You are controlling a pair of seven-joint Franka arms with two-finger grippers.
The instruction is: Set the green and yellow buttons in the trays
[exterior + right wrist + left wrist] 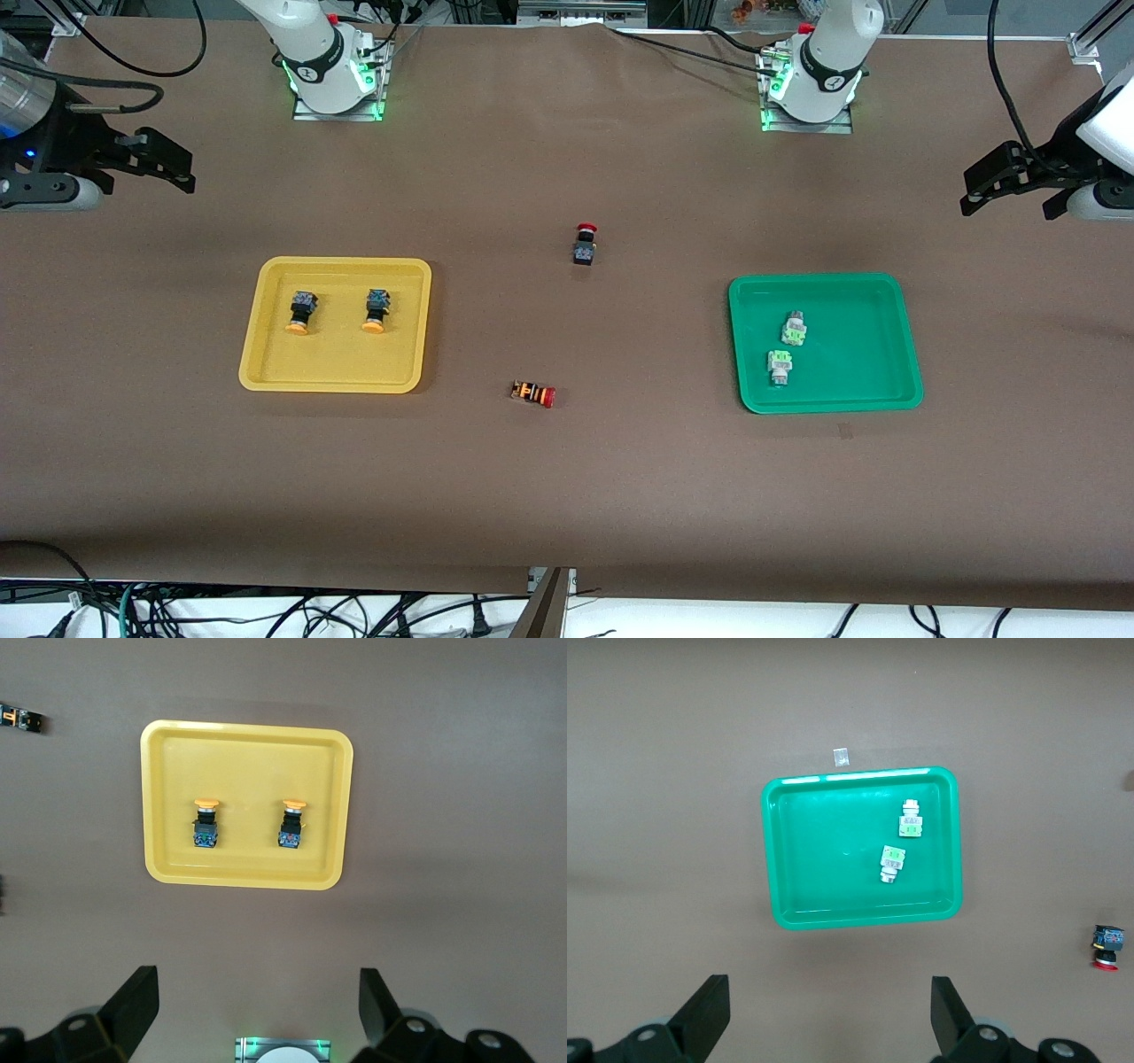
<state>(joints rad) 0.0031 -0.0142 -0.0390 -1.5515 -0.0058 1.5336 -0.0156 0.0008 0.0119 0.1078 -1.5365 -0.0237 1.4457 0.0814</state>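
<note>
The yellow tray (337, 368) holds both orange-yellow-capped buttons (301, 313) (377, 310), lying side by side. The green tray (859, 354) holds both light-green-capped buttons (794, 330) (780, 366). My right gripper (168, 164) is open and empty, raised at the right arm's end of the table. Its wrist view shows the yellow tray (248, 762) and its buttons (205, 824) (291, 824) below the gripper (257, 1001). My left gripper (1010, 199) is open and empty, raised at the left arm's end. Its wrist view shows the green tray (824, 868) with its buttons (910, 819) (892, 863).
A red-capped black button (585, 243) stands on the table between the trays, toward the bases. A red-capped button with an orange-striped body (533, 393) lies nearer the front camera. A small white scrap (842, 756) lies beside the green tray.
</note>
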